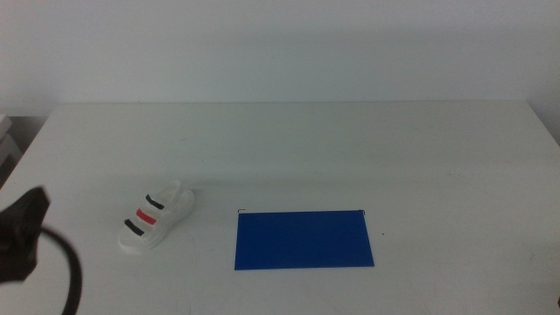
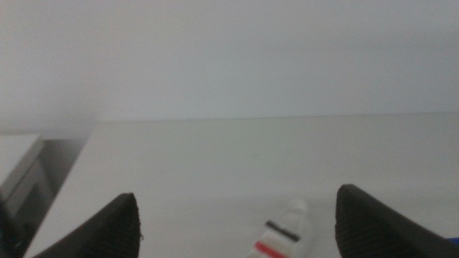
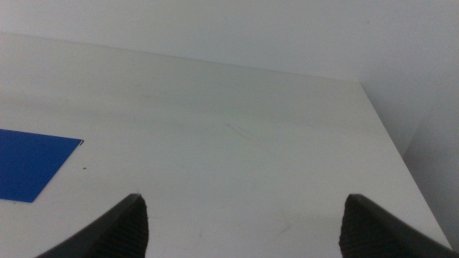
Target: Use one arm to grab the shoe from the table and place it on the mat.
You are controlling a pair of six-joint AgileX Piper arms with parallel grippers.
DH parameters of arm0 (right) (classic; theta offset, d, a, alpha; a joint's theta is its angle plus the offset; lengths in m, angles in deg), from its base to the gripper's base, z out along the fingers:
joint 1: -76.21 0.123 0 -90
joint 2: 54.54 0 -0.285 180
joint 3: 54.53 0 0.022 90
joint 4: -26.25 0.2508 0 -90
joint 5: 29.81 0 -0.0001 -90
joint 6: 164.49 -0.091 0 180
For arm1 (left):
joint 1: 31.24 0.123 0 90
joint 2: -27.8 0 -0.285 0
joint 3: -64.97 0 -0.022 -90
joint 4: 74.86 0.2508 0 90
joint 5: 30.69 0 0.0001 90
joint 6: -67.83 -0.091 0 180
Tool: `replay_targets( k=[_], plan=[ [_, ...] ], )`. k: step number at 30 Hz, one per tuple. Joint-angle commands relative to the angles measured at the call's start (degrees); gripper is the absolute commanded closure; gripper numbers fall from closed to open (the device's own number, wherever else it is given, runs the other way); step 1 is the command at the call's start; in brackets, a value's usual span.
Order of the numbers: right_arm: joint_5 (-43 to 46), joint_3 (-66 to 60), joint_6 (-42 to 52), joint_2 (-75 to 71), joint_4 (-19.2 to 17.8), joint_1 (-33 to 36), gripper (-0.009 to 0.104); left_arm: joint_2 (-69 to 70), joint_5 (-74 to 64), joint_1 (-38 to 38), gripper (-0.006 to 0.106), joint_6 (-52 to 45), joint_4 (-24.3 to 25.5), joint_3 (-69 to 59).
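The white shoe [image 1: 156, 218] with two black straps and a red middle strap lies on the white table [image 1: 332, 149], left of the dark blue mat [image 1: 303, 239]. The left arm [image 1: 26, 241] shows at the lower left edge of the middle view, short of the shoe. My left gripper [image 2: 237, 228] is open, and the shoe's end [image 2: 283, 233] shows between its jaws, some way ahead. My right gripper [image 3: 244, 228] is open and empty; the mat's corner [image 3: 32, 166] shows in its view. The right arm is out of the middle view.
A pale wall rises behind the table's far edge. A grey-white object [image 1: 7, 140] stands off the table's left side, also in the left wrist view [image 2: 18, 175]. The table's right edge [image 3: 391, 140] shows in the right wrist view.
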Motion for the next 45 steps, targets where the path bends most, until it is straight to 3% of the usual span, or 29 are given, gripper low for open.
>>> replay_targets(
  k=[1, 10, 18, 26, 45],
  plan=[
    [4.2, -0.3, 0.6, 0.2, -0.6, -0.1, 0.017, -4.2, 4.7, -2.0, 0.007, -0.2, -0.1, 4.8],
    [4.2, -0.3, 0.6, 0.2, -0.6, -0.1, 0.017, -19.9, -2.4, -6.6, 0.007, -0.3, 3.0, 19.9],
    [4.2, -0.3, 0.6, 0.2, -0.6, -0.1, 0.017, -32.0, -29.4, -10.2, 0.007, -2.1, 5.5, 41.5],
    [4.2, -0.3, 0.6, 0.2, -0.6, -0.1, 0.017, -43.7, -50.3, -11.3, 0.007, -10.5, 3.4, 57.3],
    [4.2, -0.3, 0.6, 0.2, -0.6, -0.1, 0.017, -54.5, -54.4, -11.3, 0.007, -12.9, 2.2, 58.7]
  ],
)
